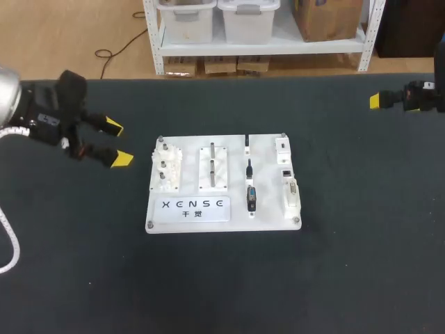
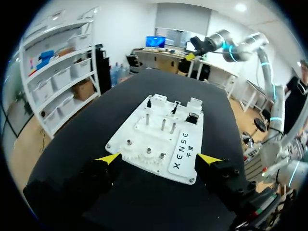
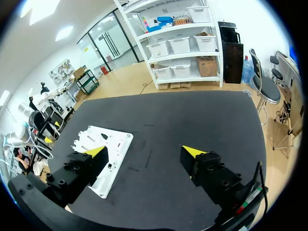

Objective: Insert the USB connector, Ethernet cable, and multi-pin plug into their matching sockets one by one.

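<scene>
A white practice board (image 1: 271, 219) lies mid-table. On it, in a column, lie the small USB connector (image 1: 247, 142), the Ethernet plug (image 1: 249, 168) and the dark multi-pin plug (image 1: 252, 198). Their white sockets (image 1: 286, 170) line the board's right edge. My left gripper (image 1: 118, 142) hovers open just left of the board, holding nothing; in its wrist view the board (image 2: 144, 108) lies just ahead of the gripper (image 2: 160, 158). My right gripper (image 1: 379, 101) is far off at the back right, open and holding nothing. Its wrist view has the board (image 3: 118, 149) off to the left, beside one finger.
The board's left part carries a block with gear pegs (image 1: 167, 169), a block with upright pins (image 1: 214, 167) and a label plate (image 1: 195, 207). A white cable (image 1: 8, 250) loops at the table's left edge. Bare dark mat surrounds the board.
</scene>
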You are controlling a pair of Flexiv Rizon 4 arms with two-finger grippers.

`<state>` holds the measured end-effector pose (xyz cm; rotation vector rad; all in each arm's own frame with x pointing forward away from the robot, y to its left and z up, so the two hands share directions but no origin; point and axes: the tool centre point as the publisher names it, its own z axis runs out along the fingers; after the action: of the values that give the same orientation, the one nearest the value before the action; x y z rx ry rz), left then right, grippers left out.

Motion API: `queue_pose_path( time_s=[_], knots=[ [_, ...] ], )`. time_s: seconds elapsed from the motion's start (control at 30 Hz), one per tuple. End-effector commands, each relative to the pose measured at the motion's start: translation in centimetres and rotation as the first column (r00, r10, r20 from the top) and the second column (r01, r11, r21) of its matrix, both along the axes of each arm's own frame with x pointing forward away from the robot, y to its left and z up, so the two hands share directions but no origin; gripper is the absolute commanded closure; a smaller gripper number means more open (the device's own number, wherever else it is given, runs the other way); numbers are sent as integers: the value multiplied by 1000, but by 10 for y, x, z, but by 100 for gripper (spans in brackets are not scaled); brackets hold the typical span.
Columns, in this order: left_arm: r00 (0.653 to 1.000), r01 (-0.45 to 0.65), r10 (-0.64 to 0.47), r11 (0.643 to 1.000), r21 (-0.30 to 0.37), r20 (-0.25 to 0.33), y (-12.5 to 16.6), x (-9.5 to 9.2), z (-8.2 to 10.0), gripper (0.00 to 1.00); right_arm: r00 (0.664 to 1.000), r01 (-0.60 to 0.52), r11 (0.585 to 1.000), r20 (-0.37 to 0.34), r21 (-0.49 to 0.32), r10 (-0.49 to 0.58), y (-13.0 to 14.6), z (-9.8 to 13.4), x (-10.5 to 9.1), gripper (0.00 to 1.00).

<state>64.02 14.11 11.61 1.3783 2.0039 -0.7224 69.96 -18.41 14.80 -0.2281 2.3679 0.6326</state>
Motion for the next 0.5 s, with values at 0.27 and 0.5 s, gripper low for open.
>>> queue_pose_path(
  time_s=[0.27, 0.5],
  knots=[
    [966, 258, -258, 965, -57, 4, -13, 9, -6, 0, 1000, 1, 1000, -1, -2, -1, 0, 0, 0, 0],
    [976, 213, -216, 974, -77, -24, -17, 7, -4, 0, 1000, 1, 1000, -1, -2, -1, 0, 0, 0, 0]
  ],
)
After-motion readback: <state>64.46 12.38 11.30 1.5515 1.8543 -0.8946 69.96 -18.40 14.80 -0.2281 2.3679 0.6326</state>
